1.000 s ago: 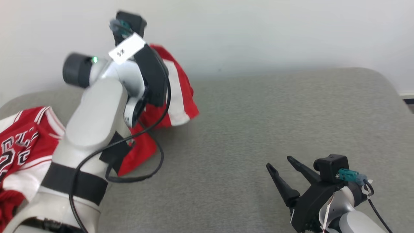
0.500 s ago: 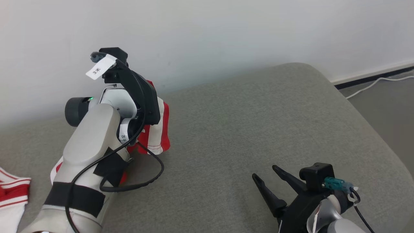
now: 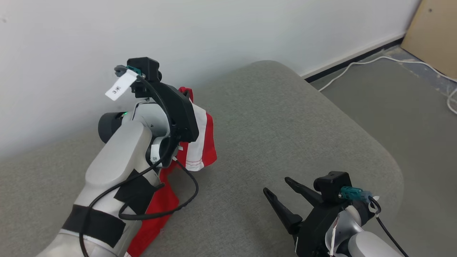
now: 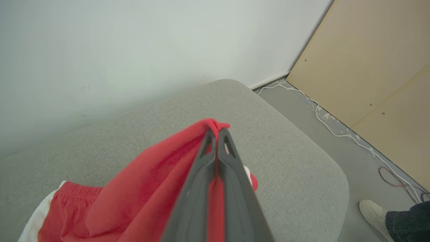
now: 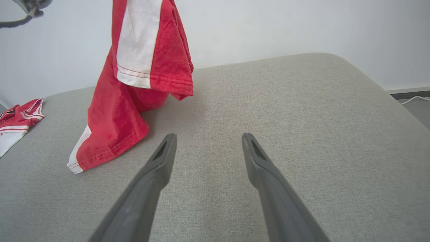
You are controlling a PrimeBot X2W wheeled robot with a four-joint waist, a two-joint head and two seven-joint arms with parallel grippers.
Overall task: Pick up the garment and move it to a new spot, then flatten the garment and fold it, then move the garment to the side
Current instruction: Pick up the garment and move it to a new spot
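A red garment (image 3: 205,142) with white panels hangs bunched from my left gripper (image 4: 216,132), whose two dark fingers are pressed together and pinch a fold of red cloth at their tips. In the right wrist view the garment (image 5: 117,111) drapes down from above, and its lower hem, edged in white, rests on the grey fabric-covered table (image 3: 285,125). It sits toward the left rear of the table, near the white wall (image 3: 214,28). My left forearm, pale with black straps and a looping black cable, crosses in front of the cloth in the head view. My right gripper (image 3: 276,185) hovers low over bare table at the lower right, well apart from the garment, its fingers spread wide with nothing between them. At the far left edge of the right wrist view lies a second red and white jersey (image 5: 16,117), flat on the table. Beyond the table's rounded corner a white cord (image 3: 357,64) trails across the grey floor, a tan wooden panel (image 4: 369,67) leans by the wall, and a person's white shoe (image 4: 373,210) shows at the edge.
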